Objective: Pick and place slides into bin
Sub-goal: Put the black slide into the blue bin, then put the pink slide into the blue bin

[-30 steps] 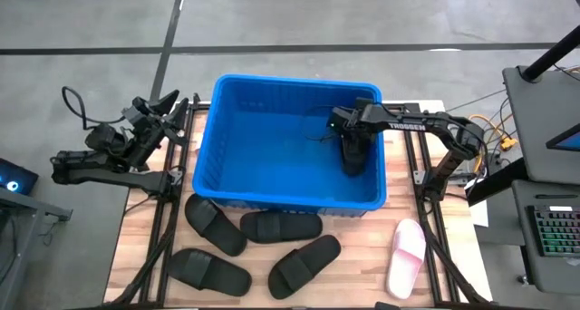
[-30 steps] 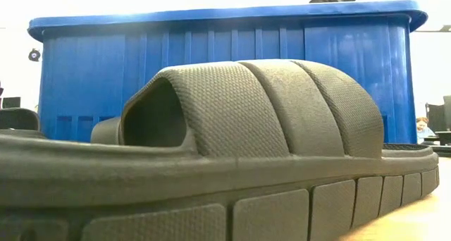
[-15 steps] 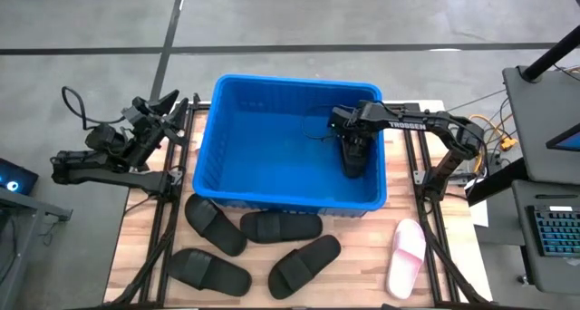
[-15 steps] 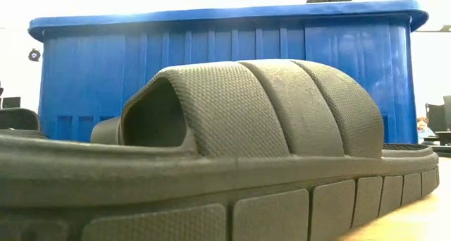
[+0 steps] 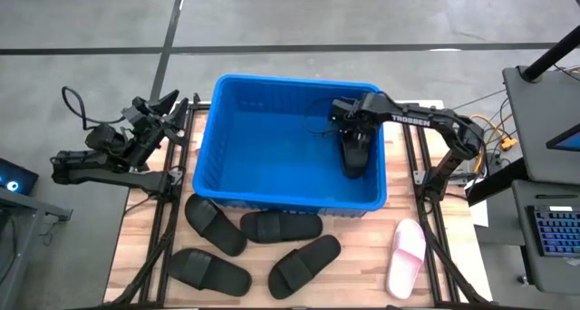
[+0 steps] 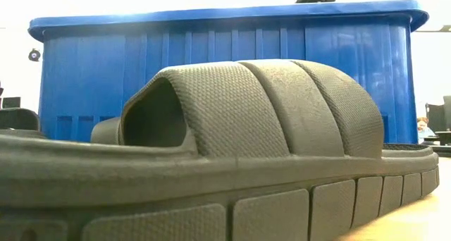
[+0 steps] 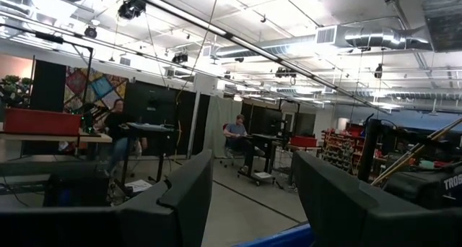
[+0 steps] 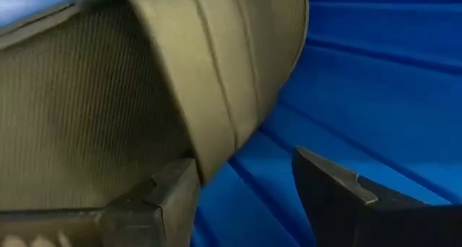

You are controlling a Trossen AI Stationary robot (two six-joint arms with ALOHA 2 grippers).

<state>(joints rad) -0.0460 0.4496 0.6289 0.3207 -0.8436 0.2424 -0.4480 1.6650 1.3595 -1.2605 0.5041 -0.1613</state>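
Dropping a black slide (image 5: 355, 156) into the bin (image 5: 210, 160): it lies on the bin floor by the right wall, w/ the right claw (image 5: 345, 126) just over its far end. Right wrist view shows the fingers (image 8: 162, 196) parted, one beside the sandal's strap edge, the other clear of it, blue floor in the gap. So it reads as let go, claw wide, nothing held. Can't tell if one pad is touching the foam.

Left claw (image 5: 168, 104) waits off the desk's (image 5: 353, 269) left edge, aimed out at the room; fingers (image 7: 180, 196) stand partly apart, nothing between them.

Left to do, by my count: 4 black slides on the desk in front of the bin, i.e. one near the bin's front-left corner (image 5: 215, 225), one along the front wall (image 5: 280, 226), two nearer the front edge (image 5: 210, 270) (image 5: 304, 263); plus the pink one (image 5: 406, 253) front right. 1 of 6 in.

Next move prob: lift the right claw straight up past the rim, then swing over the front wall. Pink one is closest to that arm.

Room: bin walls are tall, arm sits close to the right wall, so up before sideways. Black ones are bunched, two nearly touching, so tight for fingers there. Pink one sits alone w/ bare desk round it but close to the front-right edge.
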